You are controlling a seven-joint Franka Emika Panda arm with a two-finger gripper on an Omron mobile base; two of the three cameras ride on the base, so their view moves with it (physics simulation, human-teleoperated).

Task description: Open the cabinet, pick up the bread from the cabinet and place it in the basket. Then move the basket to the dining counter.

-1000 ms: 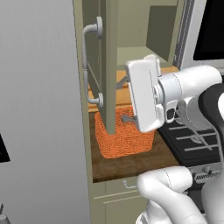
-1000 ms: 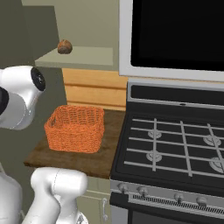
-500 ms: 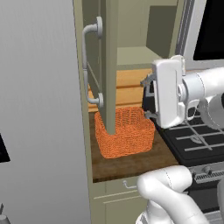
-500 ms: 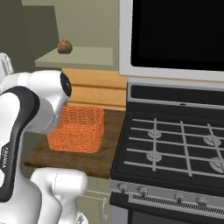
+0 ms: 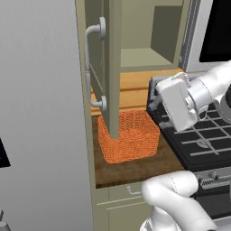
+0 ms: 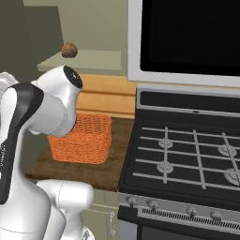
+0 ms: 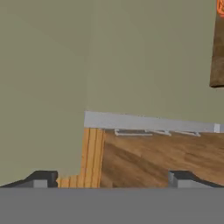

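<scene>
The gripper (image 7: 109,179) stands with its jaws spread wide and nothing between them; in the hand view its two dark fingertips (image 7: 41,178) rise well apart at the bottom, over a strip of pale wood and a dark wood-grain surface bounded by a light grey edge, with a plain sage-green face beyond. Taking the basket (image 5: 128,140) as the landmark: the hand sits to its right and higher, seen against the back left corner of the stove (image 5: 200,135) in the left base view, apart from the wicker. The orange basket rests on the short dark wood countertop (image 5: 135,169), close to the countertop's left end, with bare wood in front of it and a narrow strip to its right before the stove. The cabinet (image 5: 135,58) hangs above the basket; its door (image 5: 110,67) is swung open, edge-on, its lower end coming down in front of the basket's left part, with the curved silver handle (image 5: 92,67) on its left face. In the right base view the bread (image 6: 69,49), a small brown lump, lies on the cabinet shelf (image 6: 89,60) above the basket, toward the shelf's left, with open shelf to its right. A grey wall panel (image 5: 40,113) stands left of the basket.
</scene>
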